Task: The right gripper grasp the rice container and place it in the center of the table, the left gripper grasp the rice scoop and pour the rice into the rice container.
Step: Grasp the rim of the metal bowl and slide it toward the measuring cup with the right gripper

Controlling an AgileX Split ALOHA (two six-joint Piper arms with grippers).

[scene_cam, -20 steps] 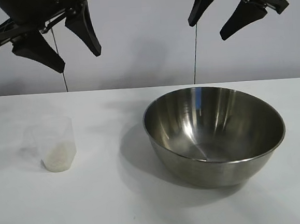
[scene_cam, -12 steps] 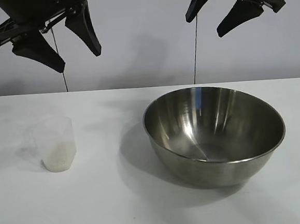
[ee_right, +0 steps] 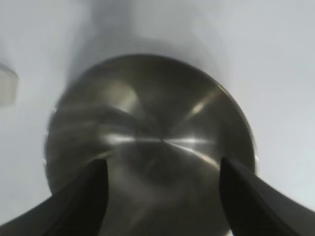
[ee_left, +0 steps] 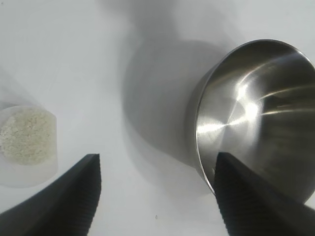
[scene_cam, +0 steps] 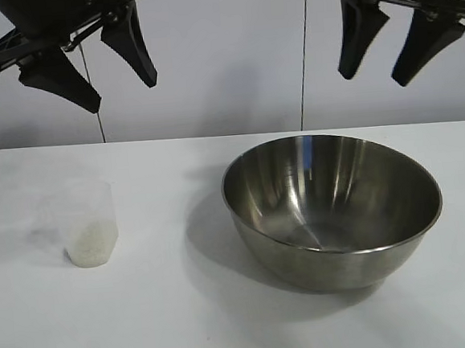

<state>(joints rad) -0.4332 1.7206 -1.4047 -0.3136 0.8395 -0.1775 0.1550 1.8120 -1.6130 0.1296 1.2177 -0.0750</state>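
The rice container (scene_cam: pixel 332 206), a wide shiny steel bowl, sits empty on the white table (scene_cam: pixel 186 306), right of the middle. At the left stands the rice scoop (scene_cam: pixel 87 224), a small clear cup with white rice (scene_cam: pixel 90 243) in its bottom. My left gripper (scene_cam: pixel 121 90) hangs open high above the scoop, holding nothing. My right gripper (scene_cam: pixel 374 78) hangs open high over the container's far rim, also empty. The left wrist view shows the scoop (ee_left: pixel 27 142), the container (ee_left: pixel 256 118) and the open left gripper (ee_left: pixel 157 157). The container (ee_right: pixel 150 142) fills the right wrist view behind the open right gripper (ee_right: pixel 162 164).
A plain pale wall (scene_cam: pixel 224 62) stands behind the table, with two thin dark seams running down it. Bare tabletop lies between scoop and container and along the front edge.
My right gripper has swung to the right and turned so both fingers point straight down over the container. The left gripper, scoop and container have not moved.
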